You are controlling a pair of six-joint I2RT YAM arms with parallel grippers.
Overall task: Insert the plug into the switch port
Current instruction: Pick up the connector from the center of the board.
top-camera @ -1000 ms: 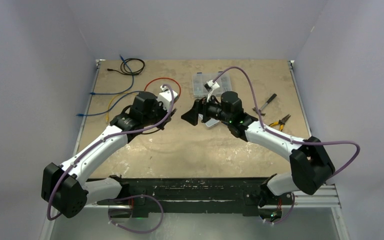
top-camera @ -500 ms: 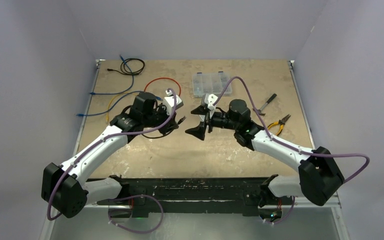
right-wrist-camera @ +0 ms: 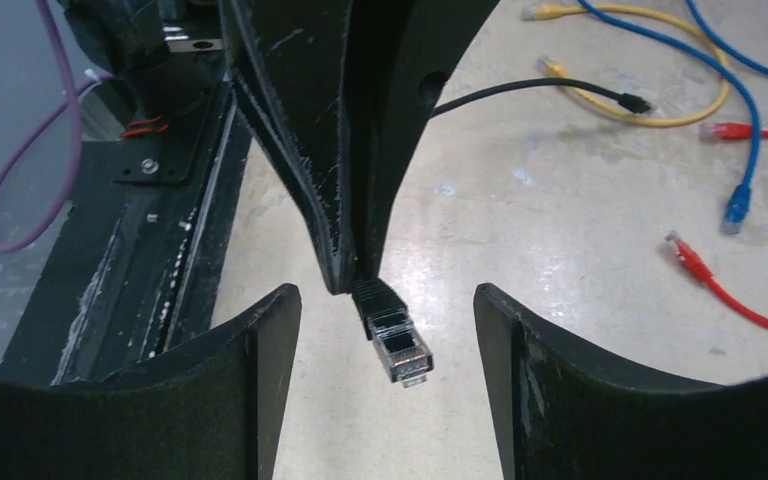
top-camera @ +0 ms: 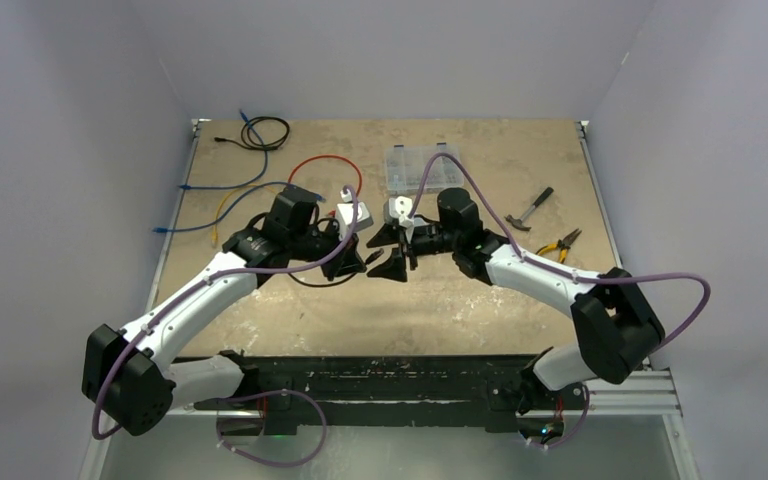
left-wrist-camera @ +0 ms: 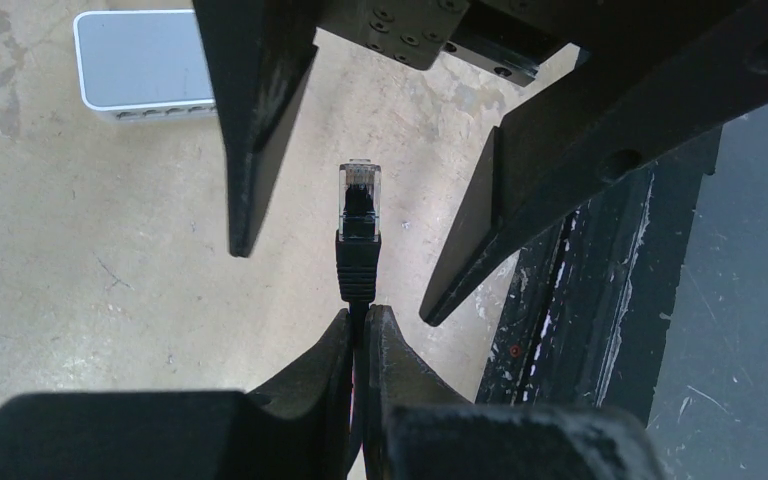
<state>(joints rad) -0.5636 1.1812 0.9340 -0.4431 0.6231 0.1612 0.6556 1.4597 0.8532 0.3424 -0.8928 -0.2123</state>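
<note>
Two left fingers (left-wrist-camera: 332,375) are pinched shut on a thin black cable (left-wrist-camera: 358,312) just behind the plug (left-wrist-camera: 359,195). The plug's clear head pokes out past their tips, held in the air above the worktop (top-camera: 440,320). On either side of the plug stand the right fingers (left-wrist-camera: 260,130). They are spread open with a gap on both flanks, gripping nothing and not touching the plug. In the right wrist view the plug hangs between those open tips. The two arms meet nose to nose near the middle of the worktop.

Beyond the plug and well apart from it, the white switch (left-wrist-camera: 140,65) lies flat on the worktop, a row of ports showing along one side. From above I cannot pick it out.

Further out, toward the left edge, lie loose leads: a yellow one (right-wrist-camera: 660,110), a blue one (right-wrist-camera: 750,150), a red one (right-wrist-camera: 730,290) and a black lead (right-wrist-camera: 540,88) with its own plug end. A clear parts box (top-camera: 422,167) sits by the far edge. Pliers (top-camera: 558,243) and a small hammer (top-camera: 532,207) lie near the right edge.
</note>
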